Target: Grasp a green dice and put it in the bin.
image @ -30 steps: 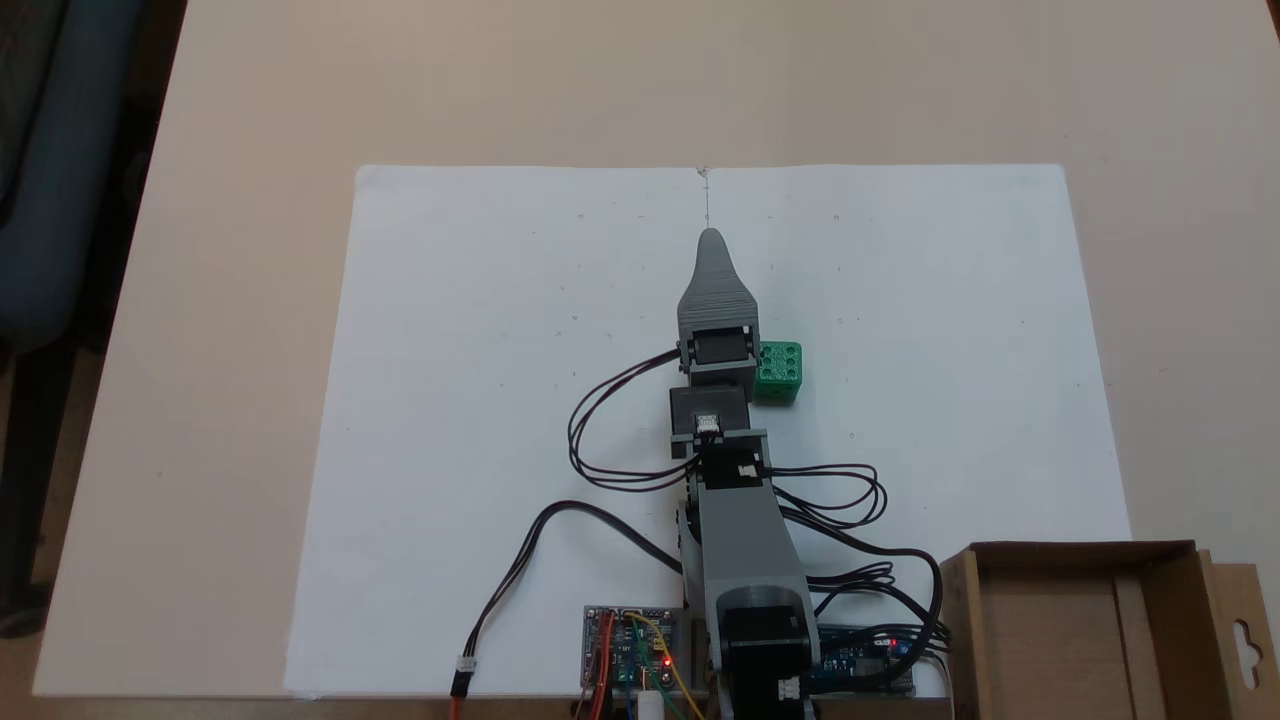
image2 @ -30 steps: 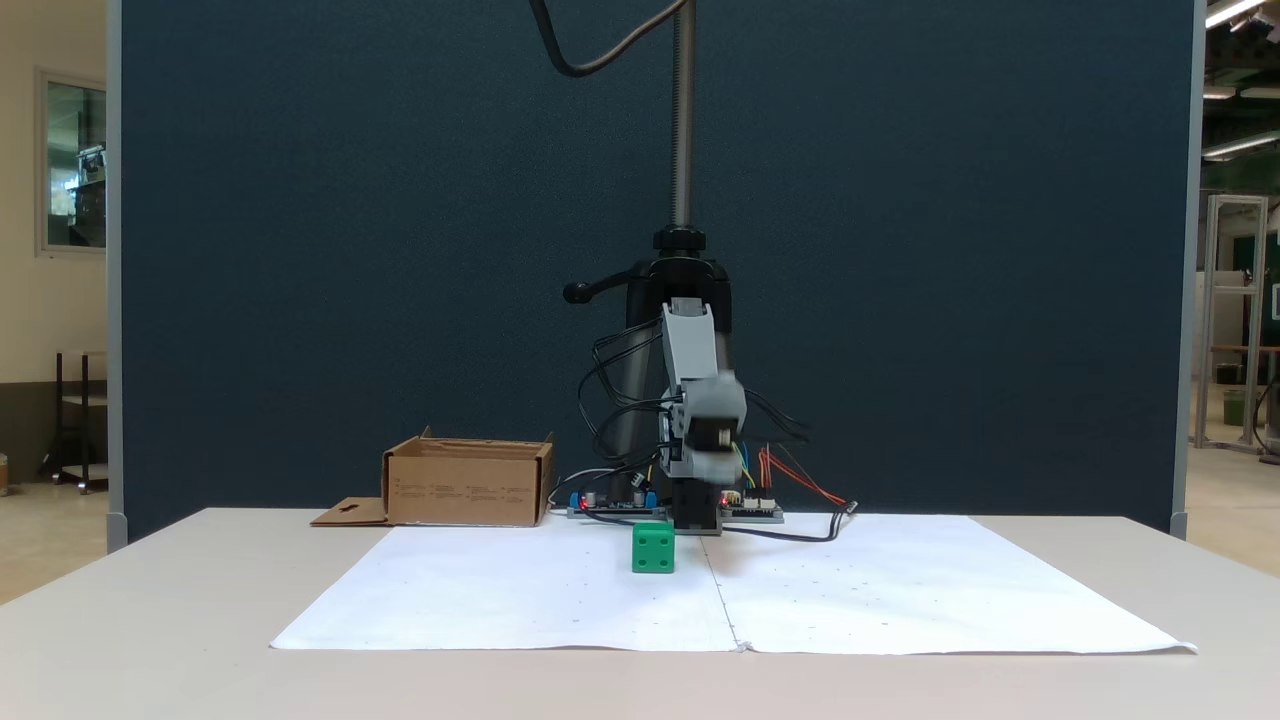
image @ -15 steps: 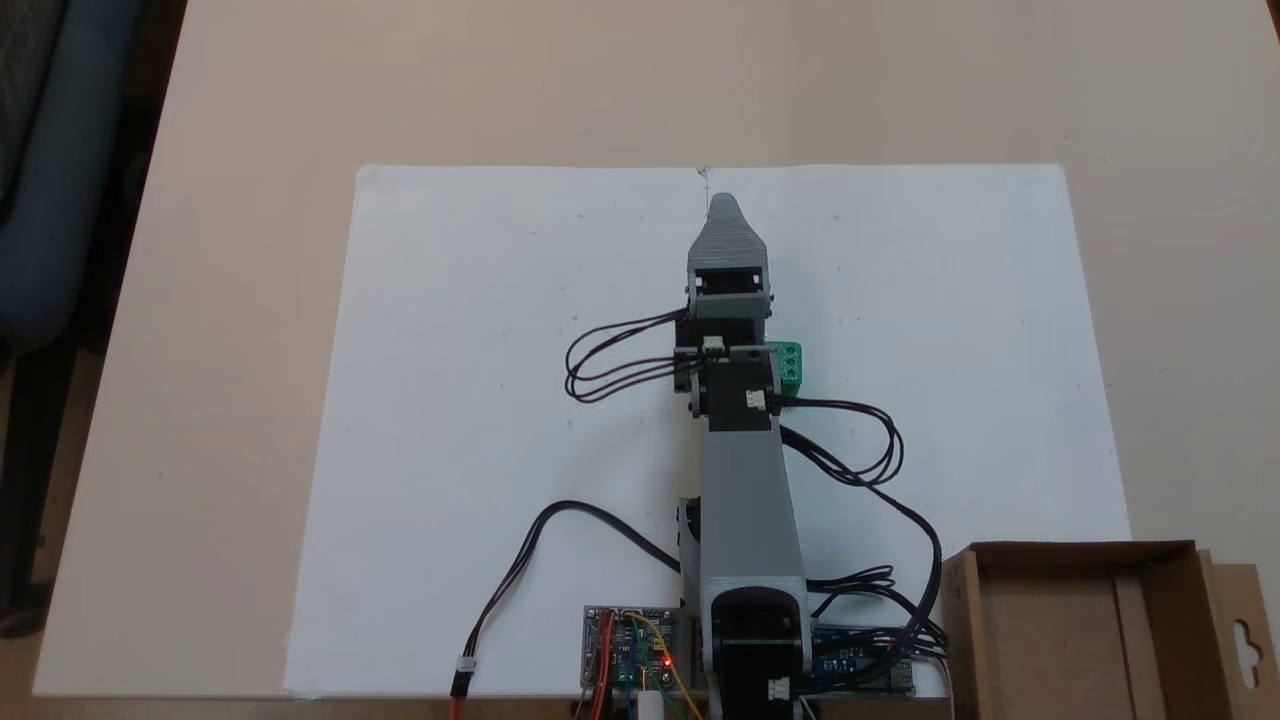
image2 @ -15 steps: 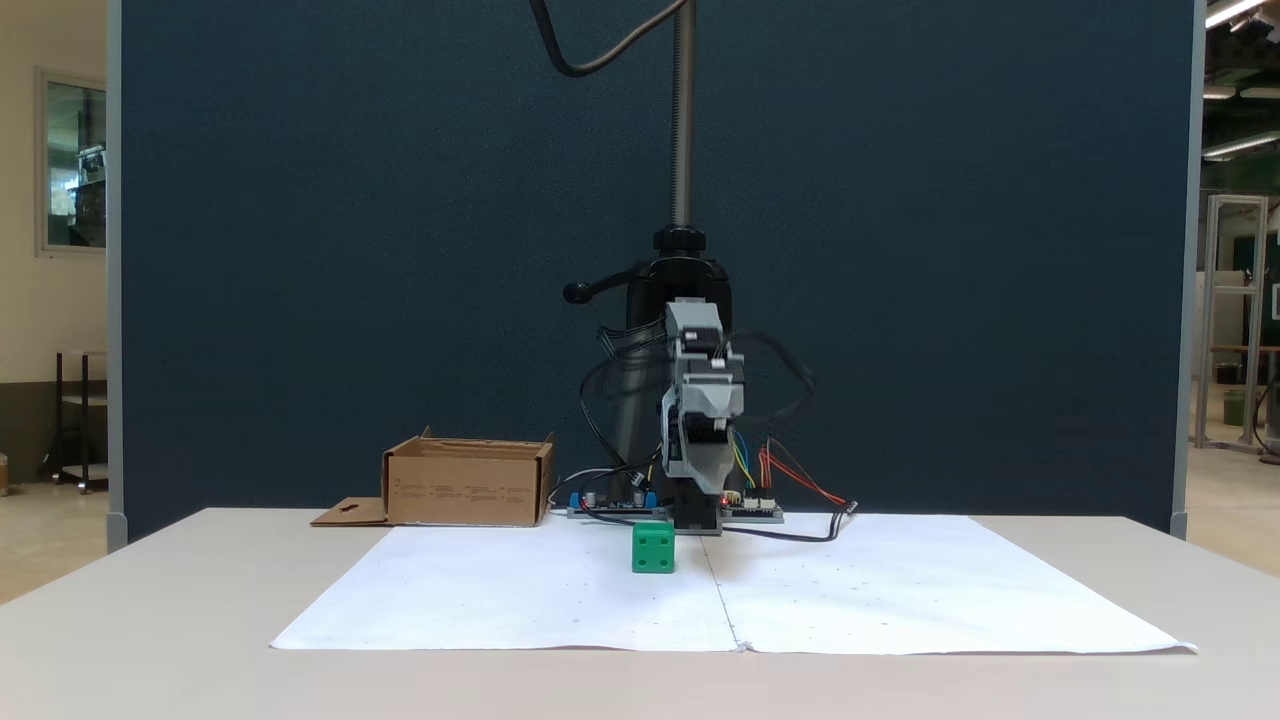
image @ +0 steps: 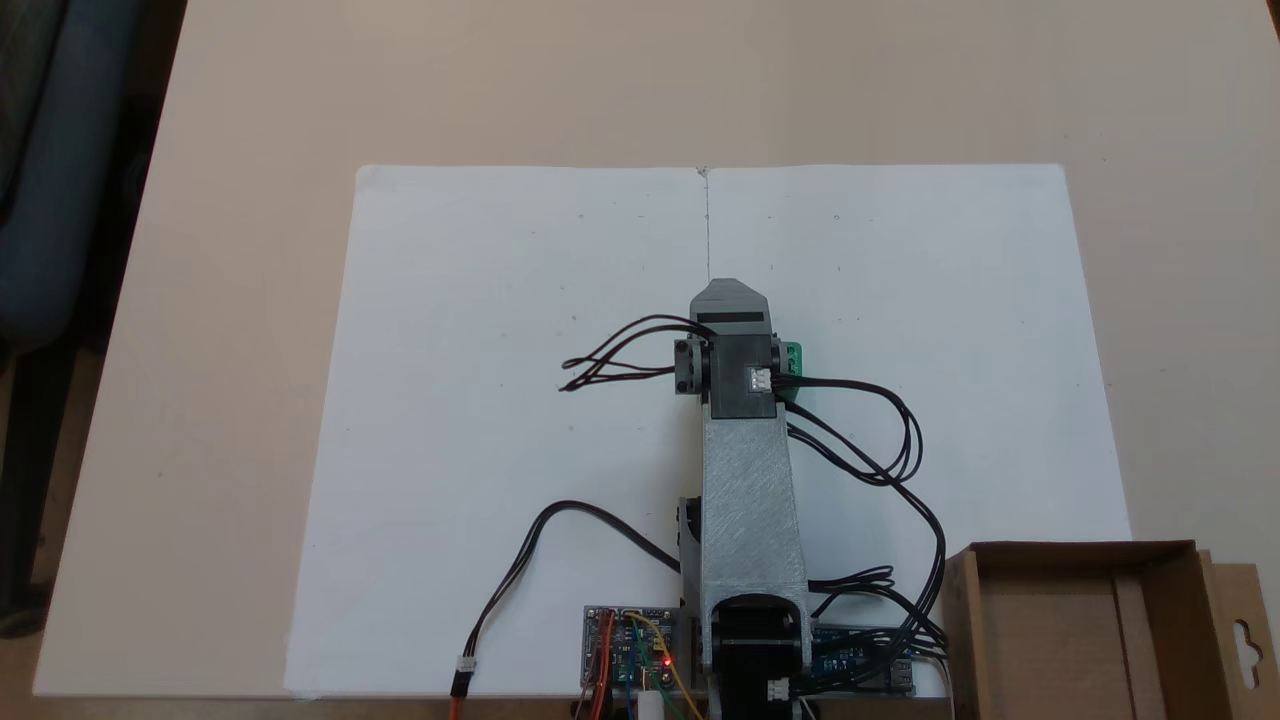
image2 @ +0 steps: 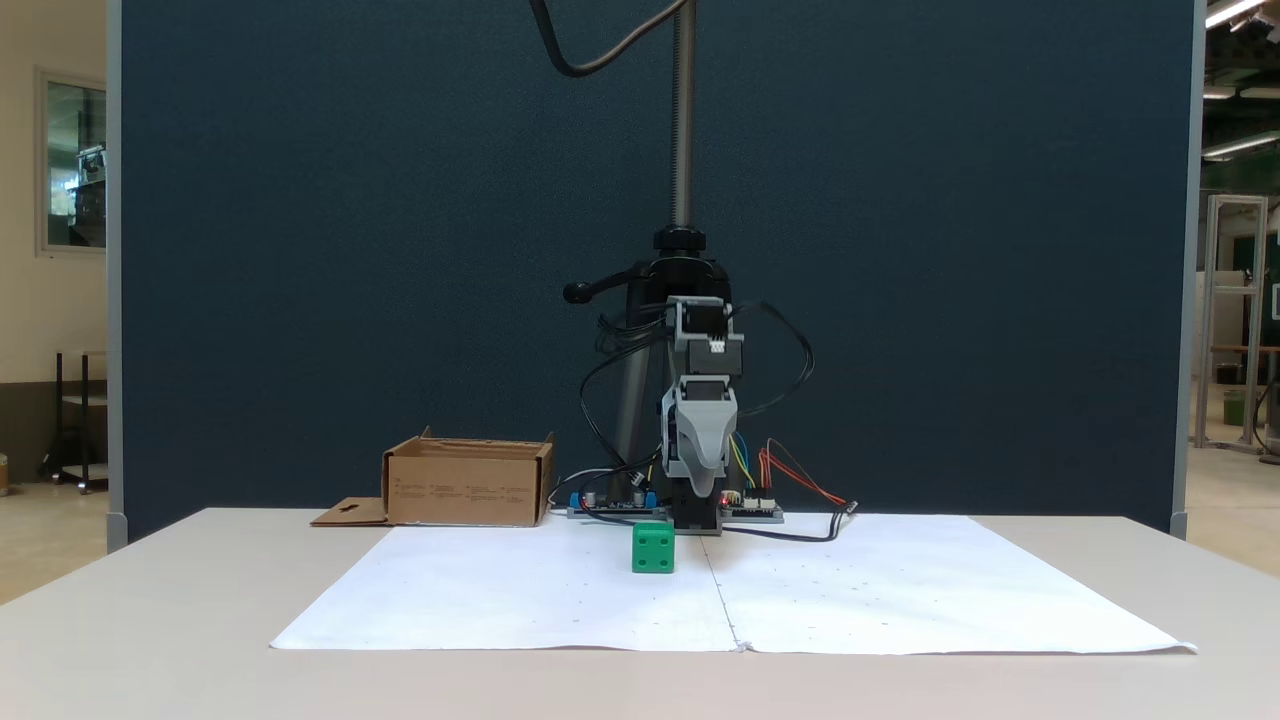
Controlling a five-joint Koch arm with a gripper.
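The green dice (image2: 653, 547) sits on the white paper (image2: 500, 600) on the bench, apart from the bin (image2: 468, 485). The hand (image2: 703, 488) hangs above it, pointing down. Its jaws seem to overlap, so I cannot tell if it is released or clenched.

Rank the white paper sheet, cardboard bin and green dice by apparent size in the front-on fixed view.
1. White paper sheet, largest.
2. Cardboard bin.
3. Green dice, smallest, though it sits nearer the camera than the bin.

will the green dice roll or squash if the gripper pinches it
The green dice looks like a hard plastic cube sitting flat on the paper, so it likely stays put rather than rolling. Its flat sides should suit a pinch, though smooth plastic may slip.
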